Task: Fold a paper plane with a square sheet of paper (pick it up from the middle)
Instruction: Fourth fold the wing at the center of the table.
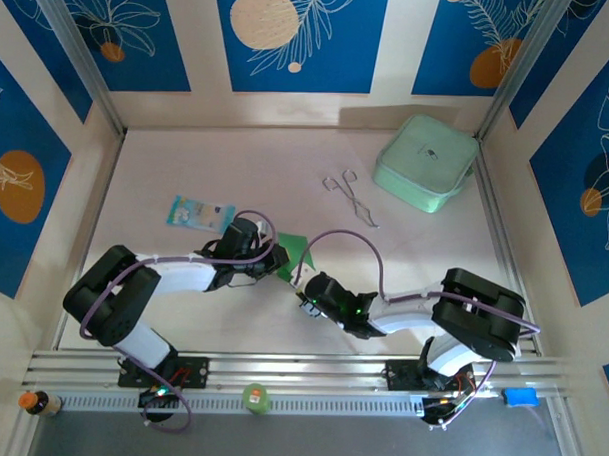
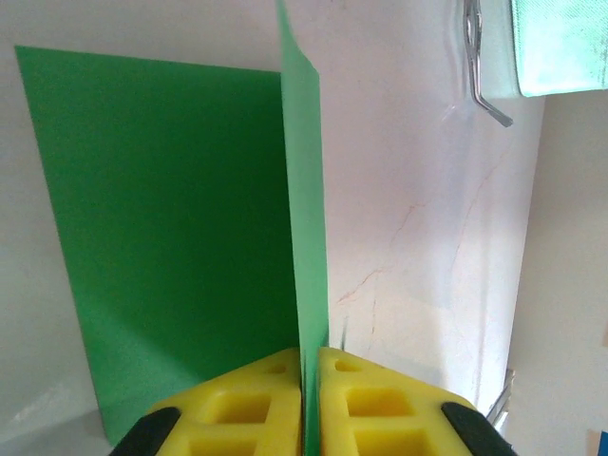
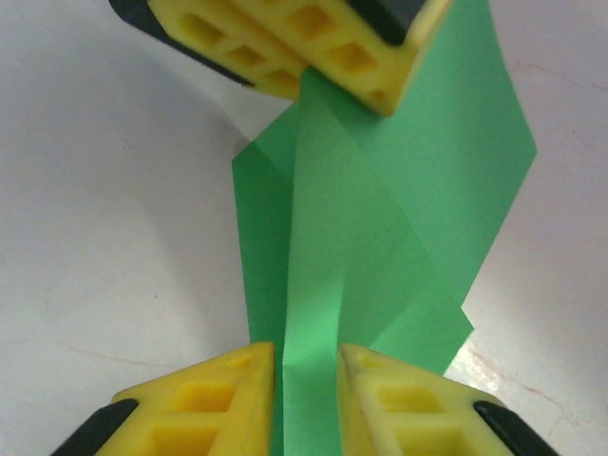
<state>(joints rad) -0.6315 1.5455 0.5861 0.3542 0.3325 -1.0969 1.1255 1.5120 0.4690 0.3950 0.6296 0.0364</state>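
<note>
The square sheet of paper (image 1: 296, 252) is bright green and creased, lying at the table's near middle between my two grippers. My left gripper (image 2: 309, 366) is shut on an upright flap of it, while the rest of the sheet (image 2: 171, 218) lies flat to the left of the jaws. In the right wrist view the folded paper (image 3: 380, 218) runs from the left gripper's yellow fingers (image 3: 313, 47) at the top down to my right gripper (image 3: 306, 366). The right jaws stand a little apart around a raised fold, with a narrow gap showing on its left side.
A pale mint-green box (image 1: 427, 162) sits at the back right, with metal tweezers (image 1: 351, 195) lying just left of it. A light-blue packet (image 1: 198, 213) lies at the left, behind the left arm. Blue patterned walls enclose the table.
</note>
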